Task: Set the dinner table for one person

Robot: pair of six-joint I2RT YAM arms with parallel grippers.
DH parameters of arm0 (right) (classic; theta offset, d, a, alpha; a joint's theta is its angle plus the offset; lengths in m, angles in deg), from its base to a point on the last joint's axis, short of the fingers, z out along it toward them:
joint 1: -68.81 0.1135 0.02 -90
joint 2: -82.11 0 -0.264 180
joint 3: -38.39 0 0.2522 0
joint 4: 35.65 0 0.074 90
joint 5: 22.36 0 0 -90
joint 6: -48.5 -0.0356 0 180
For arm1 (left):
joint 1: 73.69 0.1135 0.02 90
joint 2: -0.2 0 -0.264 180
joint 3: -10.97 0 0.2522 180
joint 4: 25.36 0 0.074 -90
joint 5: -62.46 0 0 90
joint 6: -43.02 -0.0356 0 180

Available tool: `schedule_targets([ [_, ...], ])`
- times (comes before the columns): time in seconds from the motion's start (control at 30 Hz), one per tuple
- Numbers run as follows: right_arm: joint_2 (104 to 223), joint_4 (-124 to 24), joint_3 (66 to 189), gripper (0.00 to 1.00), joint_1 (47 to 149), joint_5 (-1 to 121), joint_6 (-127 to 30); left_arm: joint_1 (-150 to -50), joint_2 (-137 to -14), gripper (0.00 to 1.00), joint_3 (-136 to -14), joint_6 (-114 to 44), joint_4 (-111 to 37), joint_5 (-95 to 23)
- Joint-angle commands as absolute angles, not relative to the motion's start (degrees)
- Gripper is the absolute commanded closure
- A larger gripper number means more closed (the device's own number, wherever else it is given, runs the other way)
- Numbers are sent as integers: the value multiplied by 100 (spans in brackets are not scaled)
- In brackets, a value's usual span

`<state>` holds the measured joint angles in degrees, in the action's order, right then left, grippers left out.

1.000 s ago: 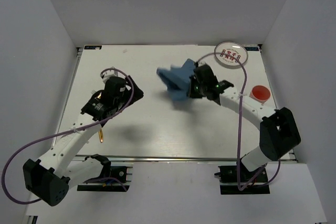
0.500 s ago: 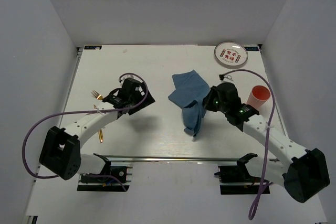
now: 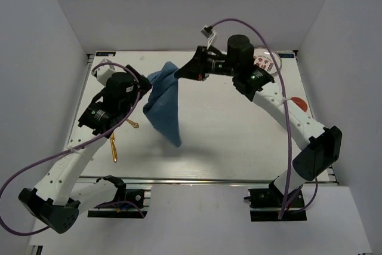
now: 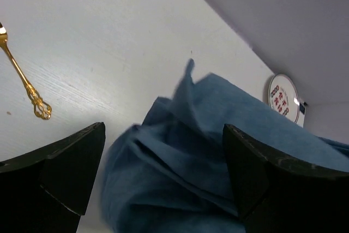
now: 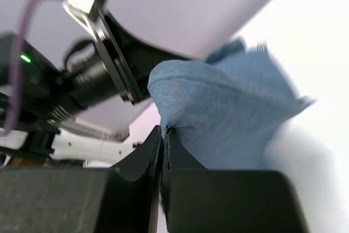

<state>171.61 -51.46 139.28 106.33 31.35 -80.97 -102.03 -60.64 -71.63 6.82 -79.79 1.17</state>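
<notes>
Here the dinner table (image 3: 239, 141) lies flat in front of both arms, its long axis running left to right and its shorter edges at the side walls. Close to its left edge, toward the near-left corner, a gold-handled knife (image 3: 113, 149) lies with its length running near to far. Above the far-left part of the table the left gripper (image 4: 163, 135) stands with its jaws spread wide; folds of a blue cloth (image 3: 164, 103) sit between them, not pinched. The cloth is lifted off the table and hangs down to a point toward the near edge. Its upper corner is pinched in the right gripper (image 5: 163, 135), whose jaws are pressed tight together on it near the middle of the far edge. A patterned plate (image 3: 268, 63) sits in the far-right corner, partly behind the right arm. A red cup (image 3: 301, 105) shows near the right edge.
</notes>
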Motion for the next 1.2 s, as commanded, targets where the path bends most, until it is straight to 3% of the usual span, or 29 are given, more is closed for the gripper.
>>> schedule_targets([
  [0.0, 17369, -5239, 14558, 100, 10169, 2808, -8115, -10190, -6036, 2, -7433, 488, -8351, 665],
  [0.2, 17291, -4179, 12425, 100, 8826, 2370, -8290, -10190, -6141, 2, -7232, 224, -8088, 454],
  [0.3, 17054, -4176, 11571, 100, 8428, 2772, -8045, -10190, -6229, 2, -6941, 154, -7929, 428],
  [0.33, 17001, -4699, 11448, 94, 8376, 3061, -7940, -10190, -6360, 2, -6854, 154, -7929, 393],
  [0.4, 16913, -5133, 10818, 61, 8157, 3998, -7929, -10190, -6545, 2, -6853, 180, -7981, 358],
  [0.43, 16747, -5109, 10518, 57, 8103, 4117, -7973, -10190, -6641, 2, -6844, 189, -8043, 314],
  [0.5, 16466, -5073, 9773, 37, 7928, 4616, -8105, -10190, -6896, 2, -6862, 198, -8113, 129],
  [0.6, 15789, -5012, 9277, 30, 7918, 4970, -8010, -10260, -7142, 2, -6783, 285, -8254, -160],
  [0.63, 15640, -5125, 9310, 21, 7918, 5067, -7939, -10260, -7178, 2, -6696, 329, -8185, -309],
  [0.83, 15532, -5548, 9626, 21, 7918, 5410, -7613, -10313, -7284, 2, -5659, 891, -7597, -1830],
  [1.17, 16481, -5363, 10618, 22, 7927, 5296, -7746, -10243, -6862, 2, -4902, 1665, -7376, -1778],
])
